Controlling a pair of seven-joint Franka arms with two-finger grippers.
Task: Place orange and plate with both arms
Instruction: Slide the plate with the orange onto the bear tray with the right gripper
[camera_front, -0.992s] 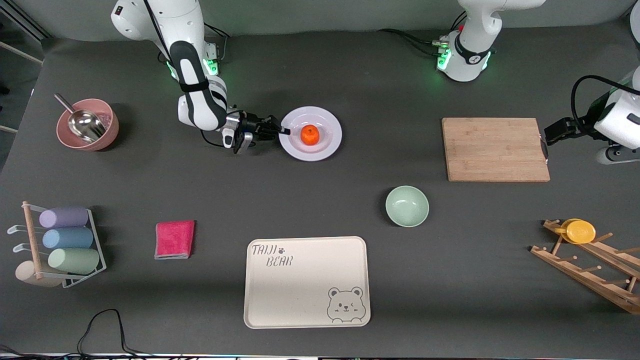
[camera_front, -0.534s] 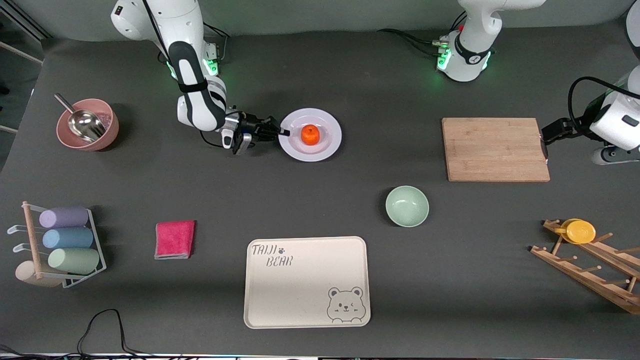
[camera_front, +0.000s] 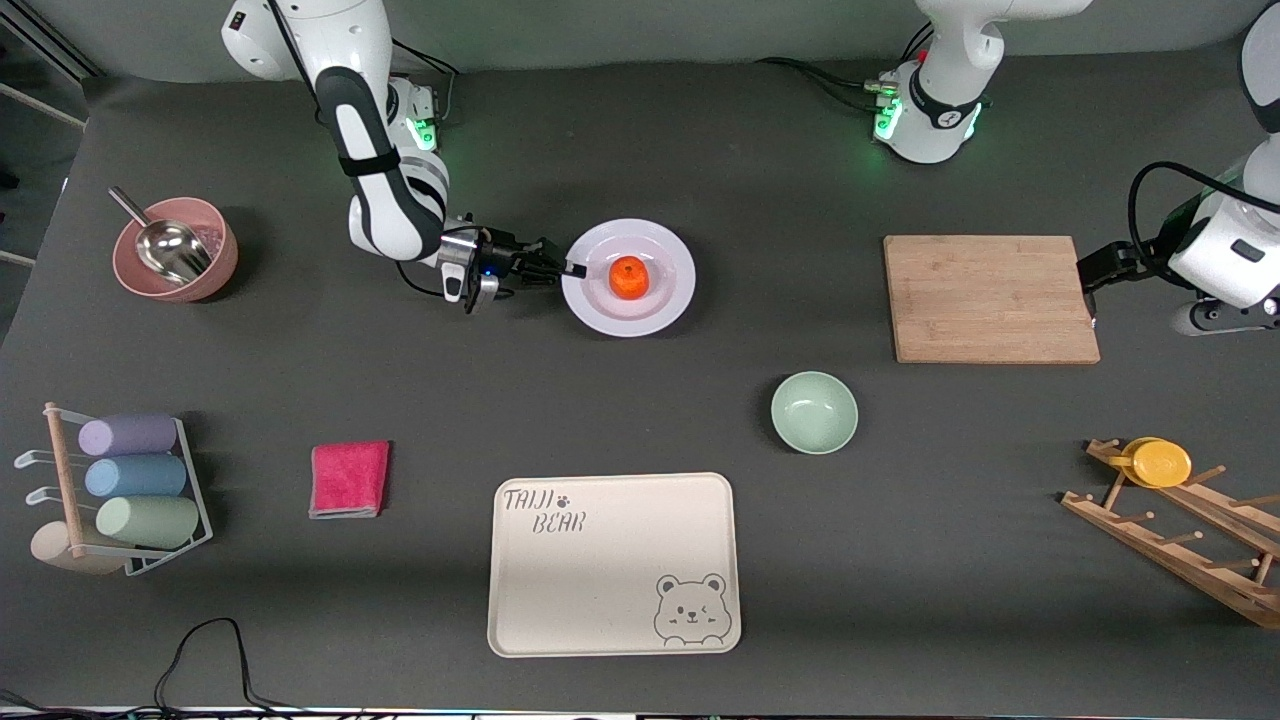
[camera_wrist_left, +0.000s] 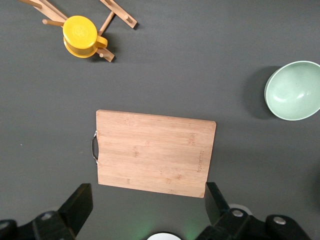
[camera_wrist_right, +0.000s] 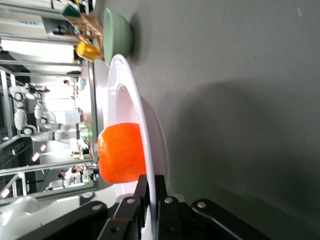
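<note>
The orange (camera_front: 628, 277) sits in the middle of the pale plate (camera_front: 662, 303). My right gripper (camera_front: 570, 268) is shut on the plate's rim at the edge toward the right arm's end of the table. In the right wrist view the fingers (camera_wrist_right: 141, 196) pinch the thin rim of the plate (camera_wrist_right: 136, 107), and the orange (camera_wrist_right: 122, 152) rests just past them. The plate looks lifted a little off the table. My left gripper (camera_front: 1096, 266) hangs open and empty in the air at the handle end of the wooden cutting board (camera_front: 990, 298). Its fingers stand wide apart in the left wrist view (camera_wrist_left: 147, 212).
A mint-green bowl (camera_front: 814, 412) sits nearer the front camera than the board. A cream bear tray (camera_front: 613, 565) lies near the front edge. A pink bowl with a scoop (camera_front: 175, 250), a pink cloth (camera_front: 349, 478), a cup rack (camera_front: 120, 490) and a wooden rack with a yellow mug (camera_front: 1160, 463) stand around.
The plate with the orange has risen slightly and shifted a little toward the left arm's end, held by my right gripper. My left gripper has stayed almost still near the cutting board.
</note>
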